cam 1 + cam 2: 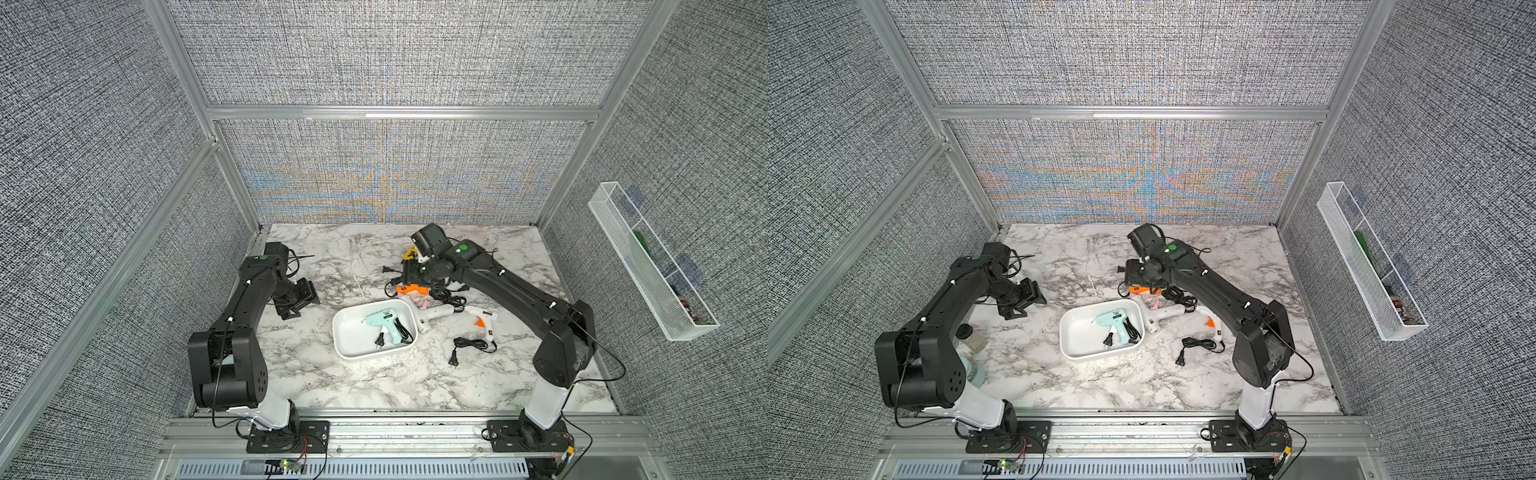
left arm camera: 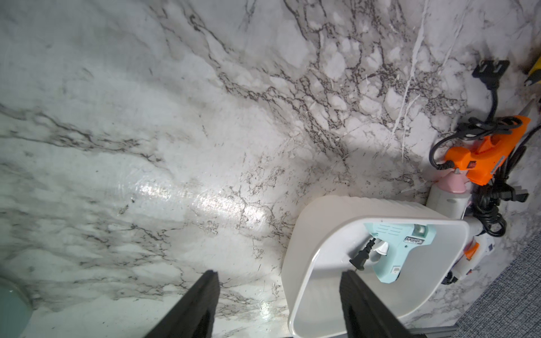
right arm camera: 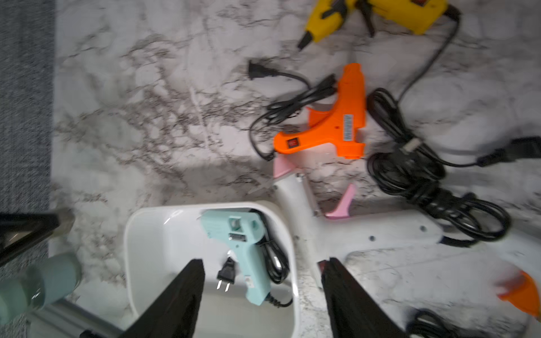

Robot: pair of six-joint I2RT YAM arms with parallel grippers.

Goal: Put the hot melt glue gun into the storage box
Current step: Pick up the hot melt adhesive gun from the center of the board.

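Right tool [image 3: 262, 260] released, empty; left tool [image 2: 280, 272] likewise. Reach ahead past storage box [image 3: 175, 207] to orange glue gun [image 3: 339, 125]; grip body, dodging cord [image 3: 295, 101].

a lab test cell: aluminium frame [image 1: 399, 112], grey fabric walls [image 1: 83, 166], marble-print tabletop [image 1: 374, 382]

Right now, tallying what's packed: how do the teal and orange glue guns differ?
The teal glue gun lies inside the storage box; the orange glue gun lies on the marble table outside it. The teal gun's cord is tucked in the box; the orange gun's cord trails across the table. Both lie flat.
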